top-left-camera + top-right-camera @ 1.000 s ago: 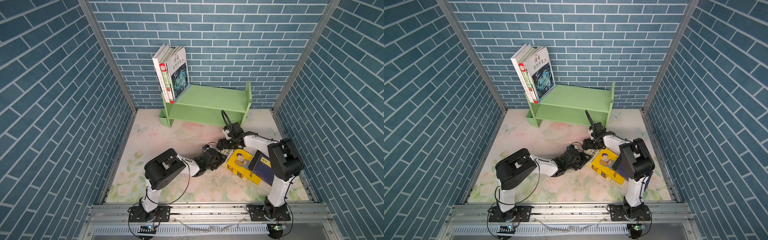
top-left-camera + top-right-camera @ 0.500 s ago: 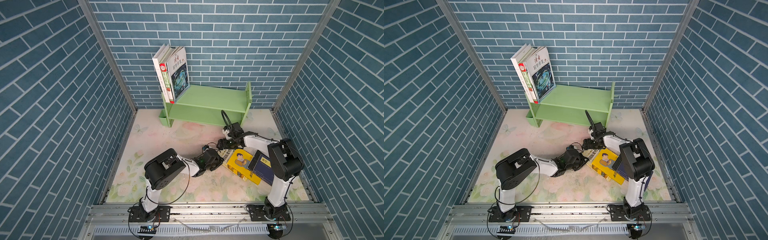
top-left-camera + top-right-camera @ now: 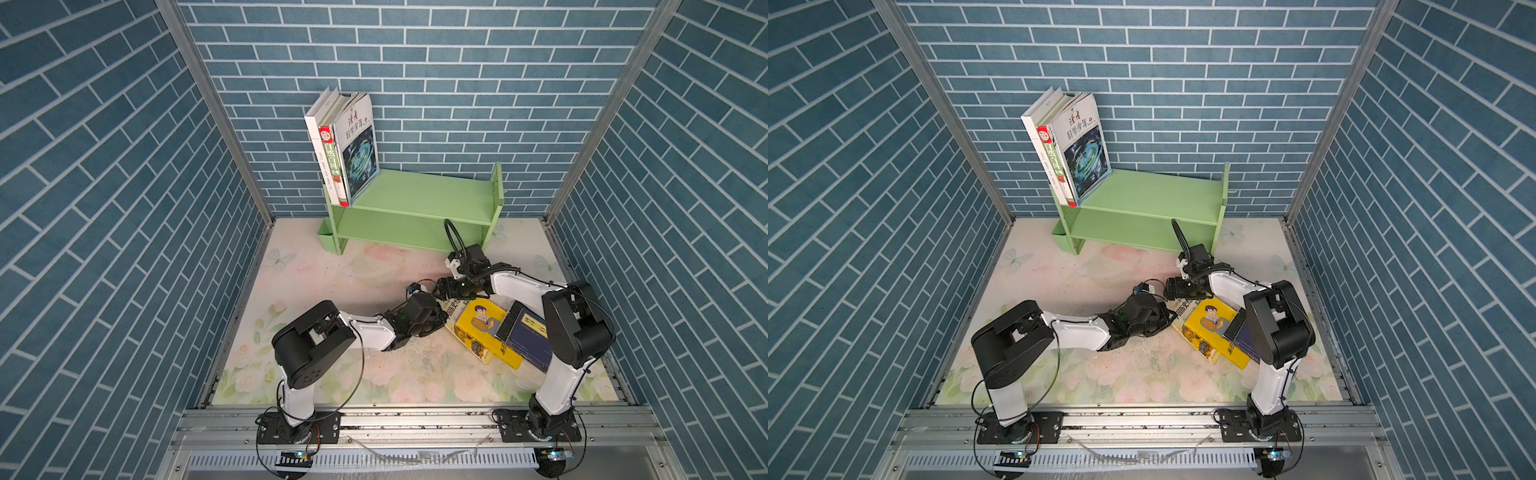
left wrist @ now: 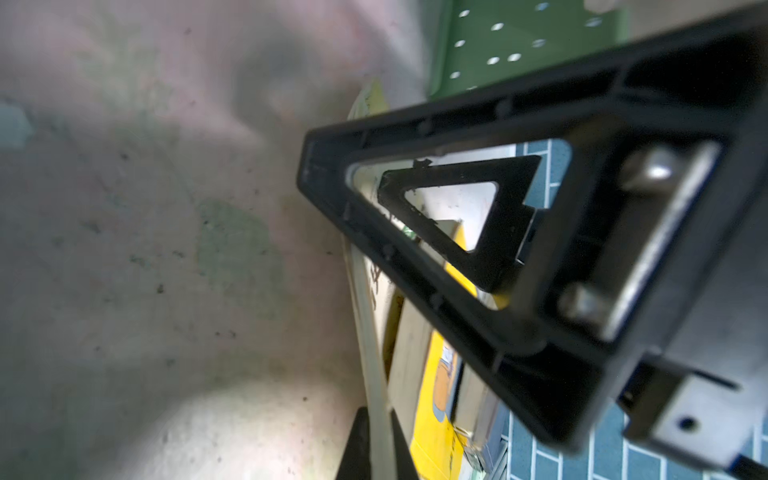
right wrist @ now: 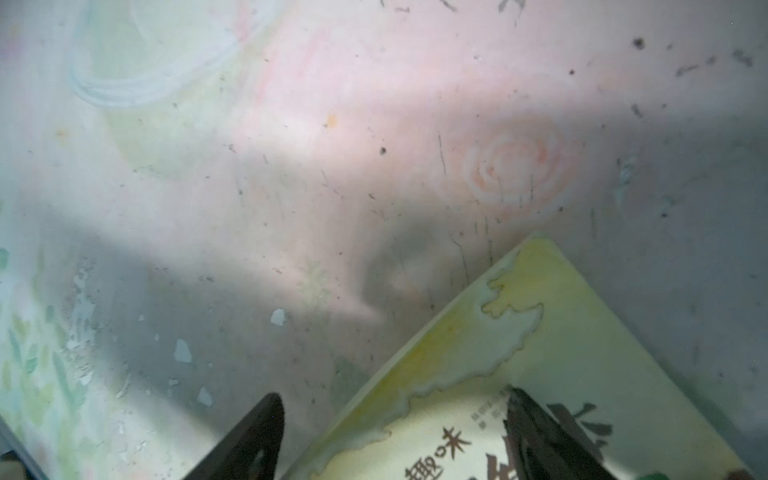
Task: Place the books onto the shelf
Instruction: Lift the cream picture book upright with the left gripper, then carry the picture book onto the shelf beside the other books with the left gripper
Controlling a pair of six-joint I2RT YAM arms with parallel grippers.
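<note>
Three books stand leaning at the left end of the shelf, on its top tier. Three more are left on the table, heaped at the right: a pale yellow book lowest, a bright yellow book on it, then a navy book with a black spine. The job looks half done. The left tool is clenched at the pale yellow book's edge; I cannot tell whether it pinches the cover. The right tool is released, straddling that book's corner. Against a second ago, the left tool has closed and both arms have shifted a little; the books sit as before.
</note>
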